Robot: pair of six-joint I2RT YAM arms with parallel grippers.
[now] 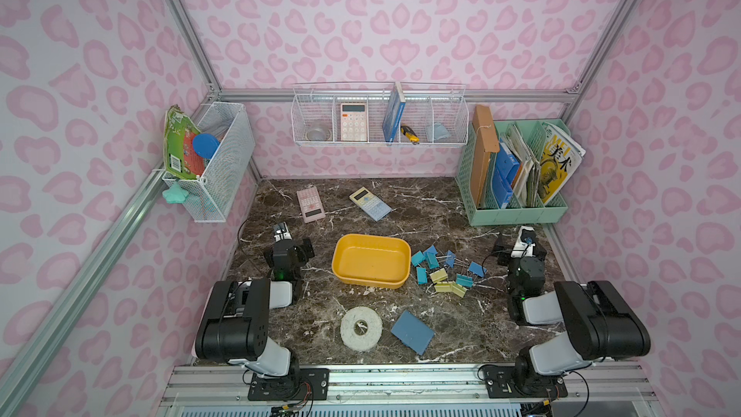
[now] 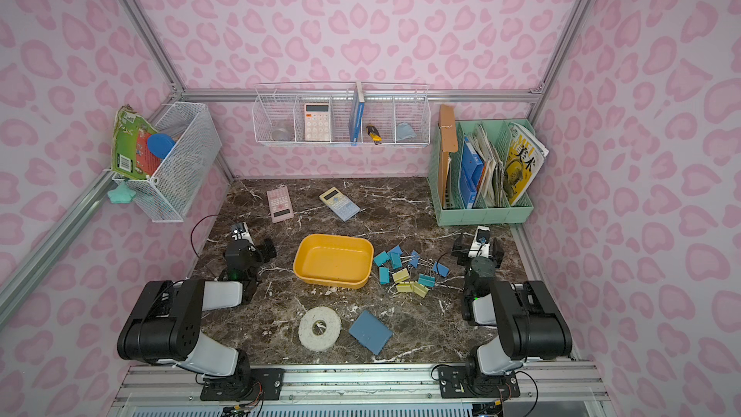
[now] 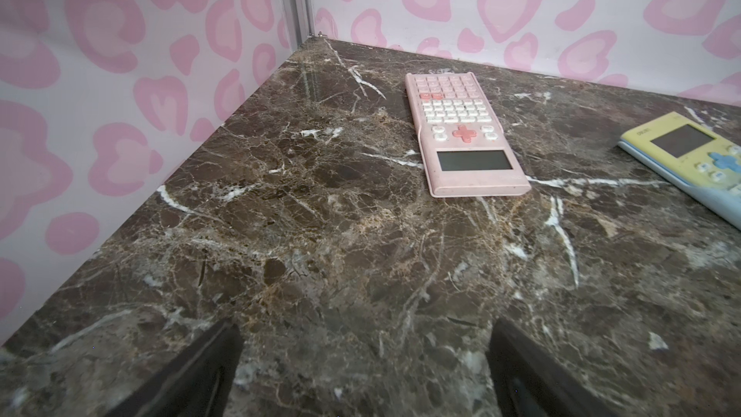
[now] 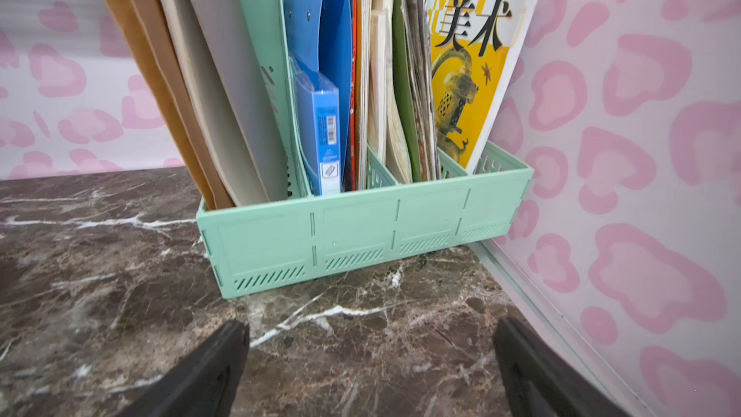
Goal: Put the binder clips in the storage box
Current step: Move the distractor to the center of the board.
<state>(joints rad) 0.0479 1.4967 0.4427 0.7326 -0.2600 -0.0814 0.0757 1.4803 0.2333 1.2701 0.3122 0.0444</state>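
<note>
Binder clips [image 1: 438,275] in teal, blue and pale yellow lie in a loose cluster on the marble table [image 1: 441,214], all of them outside the storage box [image 1: 373,258]. The yellow box sits upright near the table's middle, and the cluster lies just at its 3 o'clock. The nearest teal clips are just beside its wall; whether they touch it cannot be told. Their thin wire handles point various ways.

The left gripper [image 1: 282,230] stands at 9 o'clock of the box, so the box lies between it and the clips, which are well apart from it. In the left wrist view its 2 dark fingers are spread wide over bare marble and hold nothing. It points toward 12 o'clock, where a pink calculator [image 3: 465,134] lies flat, with a yellow-and-blue calculator [image 3: 689,154] beside that.

The right gripper [image 1: 525,236] stands at about 2 o'clock of the cluster, near it but clear of every clip. Its fingers are likewise spread wide above the marble with nothing pinched, and it faces 12 o'clock toward the mint green file organizer [image 4: 361,234].

At 6 o'clock of the box lie a white tape roll [image 1: 361,328] and, beside it, a flat blue pad [image 1: 412,332].
</note>
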